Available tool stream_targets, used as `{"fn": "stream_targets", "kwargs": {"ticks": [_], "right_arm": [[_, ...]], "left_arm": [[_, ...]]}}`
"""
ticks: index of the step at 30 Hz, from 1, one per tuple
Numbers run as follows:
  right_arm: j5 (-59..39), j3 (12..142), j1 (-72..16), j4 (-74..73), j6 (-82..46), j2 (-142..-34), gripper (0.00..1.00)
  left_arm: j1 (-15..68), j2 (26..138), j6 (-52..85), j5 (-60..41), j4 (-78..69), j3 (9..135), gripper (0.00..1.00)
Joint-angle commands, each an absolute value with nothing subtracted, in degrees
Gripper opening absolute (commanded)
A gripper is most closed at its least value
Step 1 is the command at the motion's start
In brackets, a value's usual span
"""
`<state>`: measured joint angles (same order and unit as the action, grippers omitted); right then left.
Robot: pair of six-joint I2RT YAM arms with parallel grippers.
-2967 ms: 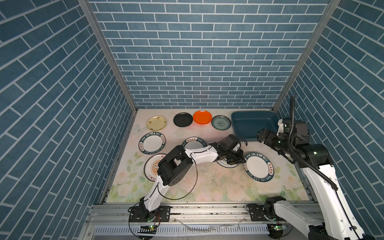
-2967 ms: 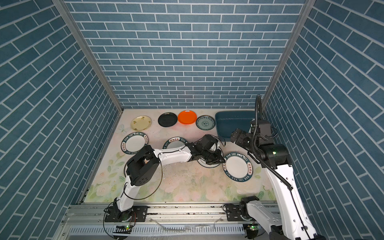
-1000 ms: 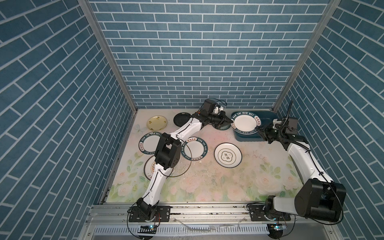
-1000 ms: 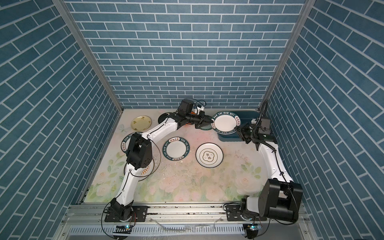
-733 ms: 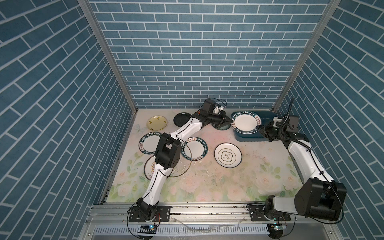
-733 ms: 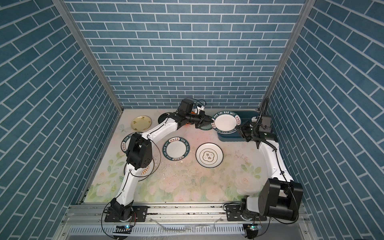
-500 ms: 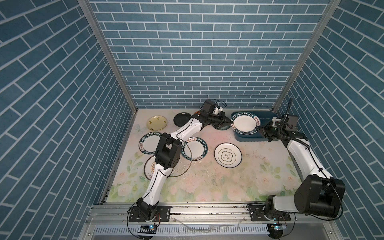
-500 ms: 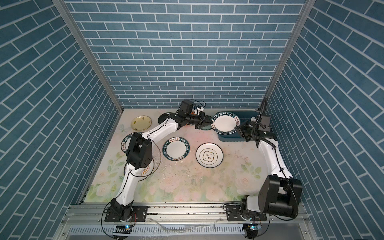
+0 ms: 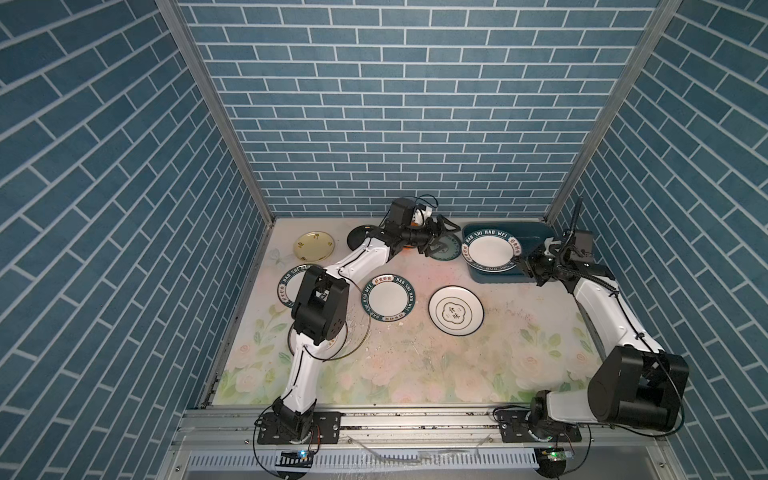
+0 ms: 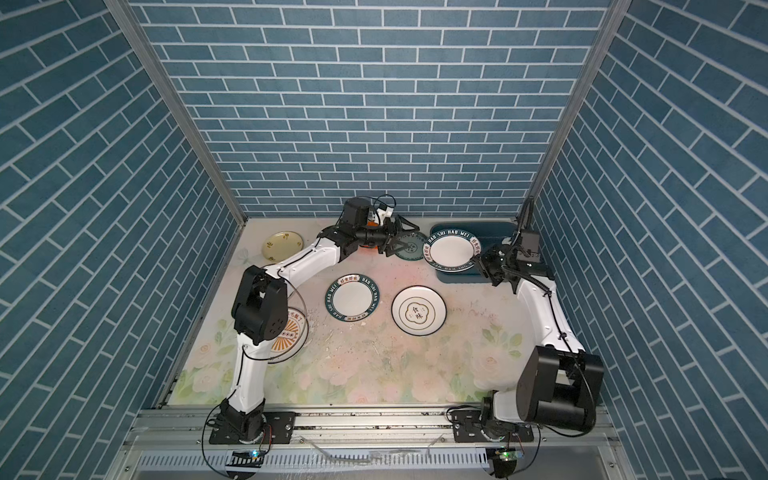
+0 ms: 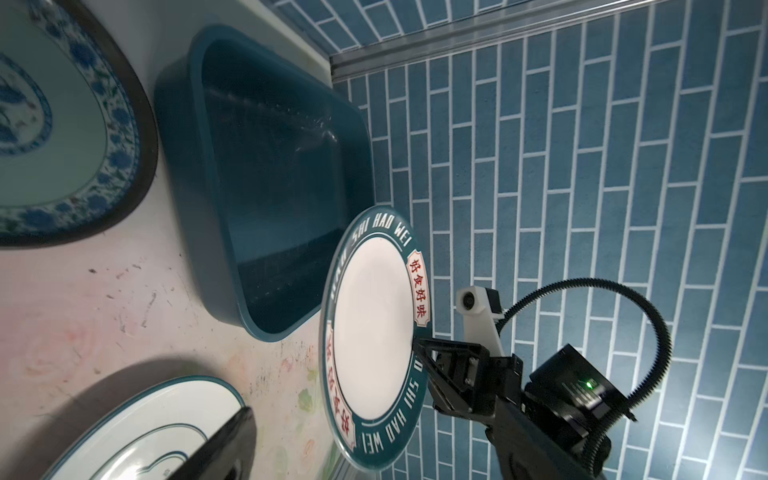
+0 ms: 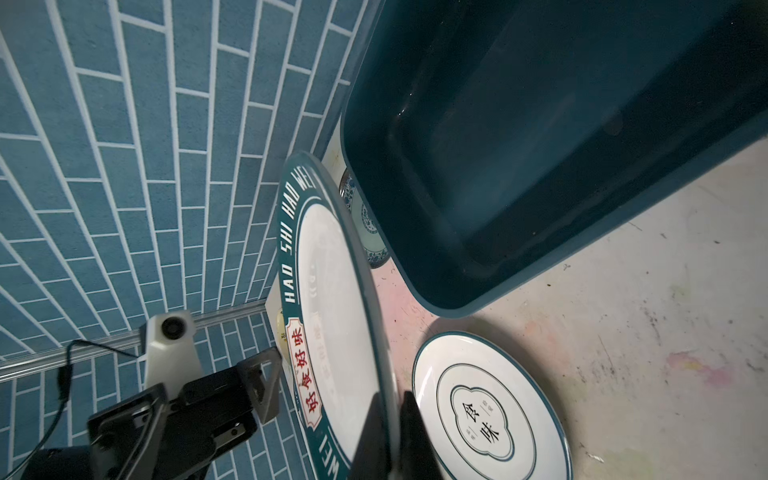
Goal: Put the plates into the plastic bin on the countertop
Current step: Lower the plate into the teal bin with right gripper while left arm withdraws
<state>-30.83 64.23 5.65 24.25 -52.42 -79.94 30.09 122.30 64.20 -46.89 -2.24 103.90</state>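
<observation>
A white plate with a dark "HAO SHI HAO WEI" rim (image 9: 491, 248) (image 10: 452, 248) hangs in the air over the left end of the dark teal plastic bin (image 9: 536, 231) (image 10: 498, 229). My right gripper (image 9: 520, 263) (image 12: 394, 432) is shut on the plate's right rim. My left gripper (image 9: 442, 237) (image 10: 402, 237) stands open just left of the plate, apart from it and above the teal-patterned plate (image 9: 446, 254). In the left wrist view the held plate (image 11: 370, 328) stands beside the bin (image 11: 216, 174), which holds nothing.
On the floral countertop (image 9: 415, 361) lie a lettered plate (image 9: 388, 297), a white plate with ring and characters (image 9: 456, 309), a cream-yellow plate (image 9: 314, 247) and a black plate (image 9: 358, 237). The left arm half hides another lettered plate (image 9: 286, 282) and a sunburst plate (image 10: 286, 338).
The right gripper has shut on the plate's right rim. The left gripper, shut on the left rim before, has opened and let go. The plate has moved up from the countertop to over the bin's left end.
</observation>
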Motion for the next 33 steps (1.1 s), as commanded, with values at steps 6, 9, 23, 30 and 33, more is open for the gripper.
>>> {"fn": "stream_targets", "kwargs": {"ticks": [6, 9, 23, 30, 33], "right_arm": [[-26.62, 71.23, 6.46, 25.22, -49.63, -86.47, 0.00], [-23.97, 74.22, 6.97, 26.23, -47.66, -89.87, 0.00], [-18.46, 84.42, 8.85, 30.47, -36.70, -105.25, 0.00], [-19.84, 90.27, 9.46, 29.71, -35.05, -112.63, 0.00], [-20.64, 91.68, 9.83, 29.08, -34.61, -115.54, 0.00]], "left_arm": [[27.34, 108.79, 50.38, -44.40, 0.63, 96.56, 1.00], [27.33, 105.51, 48.09, -42.78, 2.03, 93.73, 1.00], [26.80, 93.67, 41.32, -35.64, 8.46, 85.25, 1.00], [26.70, 89.98, 41.22, -31.69, 10.89, 80.96, 1.00], [26.71, 87.89, 41.39, -29.94, 10.90, 78.45, 1.00]]}}
